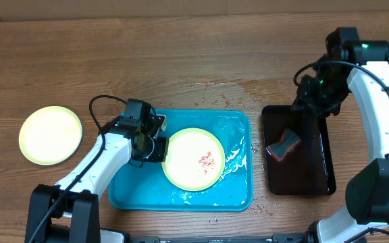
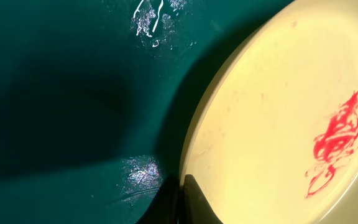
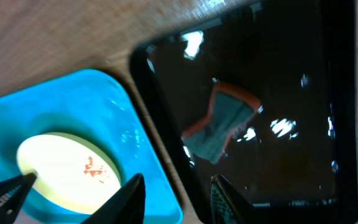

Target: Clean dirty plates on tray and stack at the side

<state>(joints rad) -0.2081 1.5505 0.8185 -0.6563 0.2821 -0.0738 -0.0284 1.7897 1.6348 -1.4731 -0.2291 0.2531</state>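
Observation:
A pale yellow plate smeared with red sauce lies in the wet turquoise tray. My left gripper is shut on the plate's left rim. In the left wrist view the fingers pinch the plate's edge over the tray floor. A second pale yellow plate, with no smears showing, lies on the table at the far left. My right gripper is open and empty above the far end of the black tray. Its fingers frame the gap between the two trays. No blue-white plate is in view.
A black tray to the right of the turquoise tray holds a grey and orange sponge. The sponge and black tray also show in the right wrist view. Water drops lie on the table behind the turquoise tray.

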